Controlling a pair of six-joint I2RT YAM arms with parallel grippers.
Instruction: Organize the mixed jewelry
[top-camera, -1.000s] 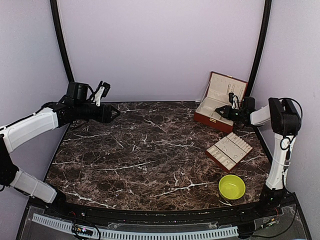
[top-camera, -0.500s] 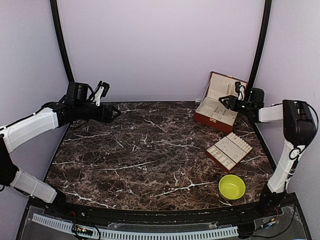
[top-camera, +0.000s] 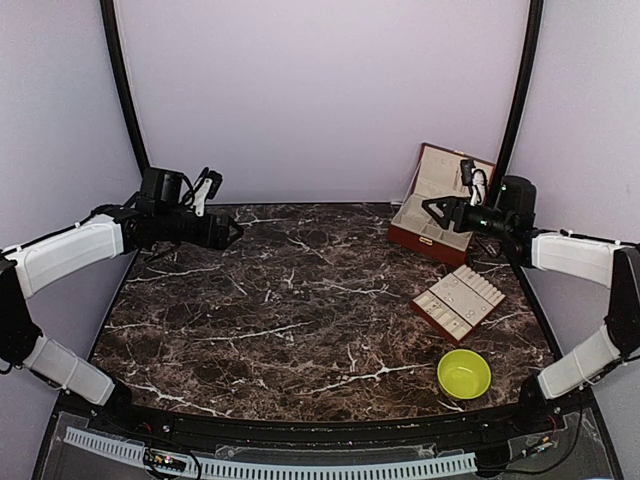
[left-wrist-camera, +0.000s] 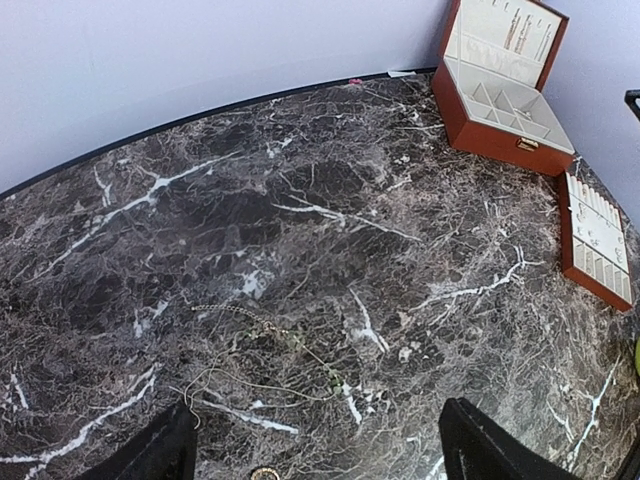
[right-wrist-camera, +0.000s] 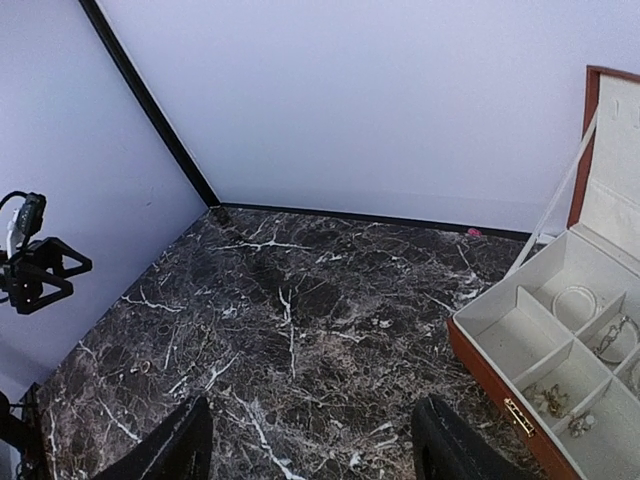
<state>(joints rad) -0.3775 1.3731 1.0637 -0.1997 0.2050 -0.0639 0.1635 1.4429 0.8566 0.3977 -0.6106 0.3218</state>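
The left gripper hangs over the far left corner of the marble tabletop, fingers spread wide with nothing between them. In its wrist view a thin chain lies in loose, tangled loops on the stone just ahead of the fingertips; a small ring sits at the lower edge of that view, between the fingers.

The right gripper hovers by the open jewelry box at the far right, its fingers also well apart and empty. Its wrist view shows a hoop and small pieces lying in separate cream compartments of the box.

The compartment tray lies between the box and the yellow-green bowl; whether either holds anything is too small to tell.

The sorting looks partly done; both arms seem to be between placements, and the loose chain and ring on the left are what remains in plain sight. The next pick likely falls to the left arm. It would need to come straight down over a bunched part of the chain, close almost fully on so thin a thing, and lift slowly so the trailing loops neither snag nor drag the ring. The box is well apart from there, so the carry is long.
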